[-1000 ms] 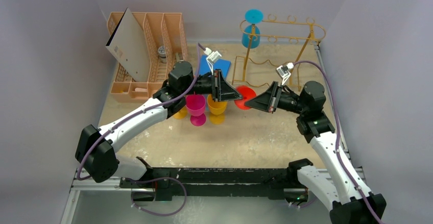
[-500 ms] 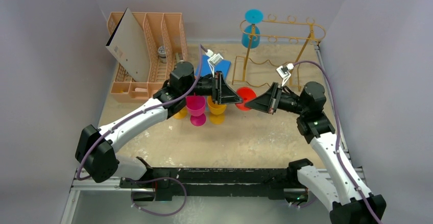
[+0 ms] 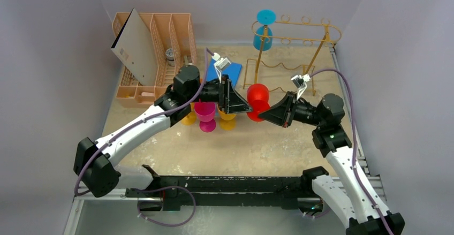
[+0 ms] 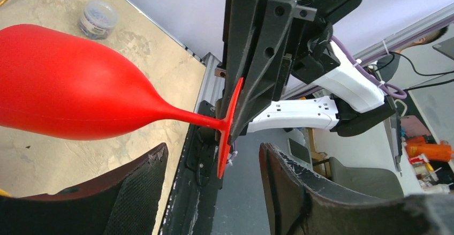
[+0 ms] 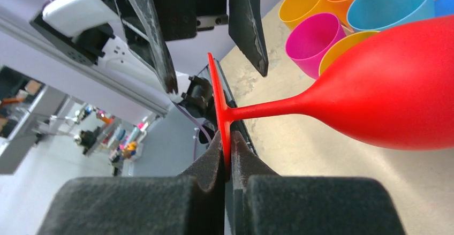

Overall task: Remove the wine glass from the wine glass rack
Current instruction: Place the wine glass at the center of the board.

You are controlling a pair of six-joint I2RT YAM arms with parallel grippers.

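My right gripper [image 5: 227, 148] clamps the red wine glass [image 5: 385, 90] by its foot, stem level, just beyond my left gripper's parted jaws.

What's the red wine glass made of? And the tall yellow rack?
The red wine glass looks like plastic: opaque, matte with a soft sheen. The tall yellow wire rack looks like metal: thin bent rods, gold coated or painted.

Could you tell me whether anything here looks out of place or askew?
The red glass is held sideways, pinched only by the edge of its foot in the right gripper; the left gripper stands open near it. A board leans askew across the organizer.
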